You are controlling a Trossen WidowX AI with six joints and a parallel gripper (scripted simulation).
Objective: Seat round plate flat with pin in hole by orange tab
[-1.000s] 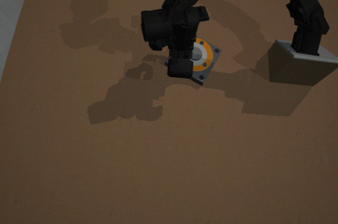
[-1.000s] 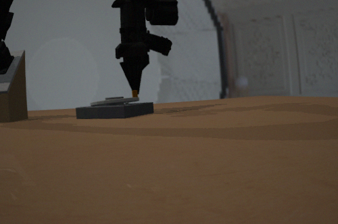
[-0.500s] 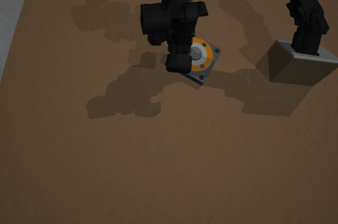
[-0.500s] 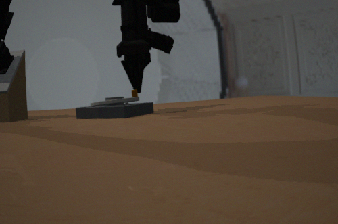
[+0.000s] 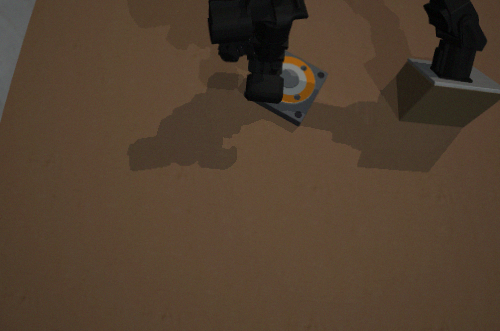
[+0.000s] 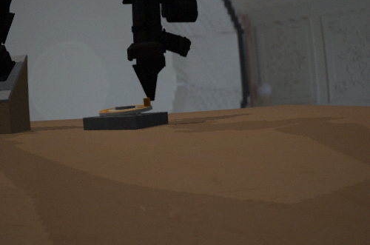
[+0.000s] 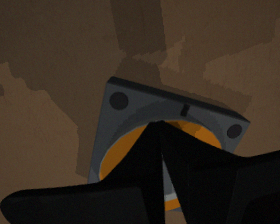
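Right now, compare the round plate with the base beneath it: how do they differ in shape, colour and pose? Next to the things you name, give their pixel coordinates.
The round plate [image 5: 310, 87] [image 6: 129, 112] is a disc; the base [image 5: 300, 120] [image 6: 111, 123] is square-cornered. The plate shows orange and pale grey, the base dark grey. The plate tilts, while the base lies flat. Both have round dark spots.
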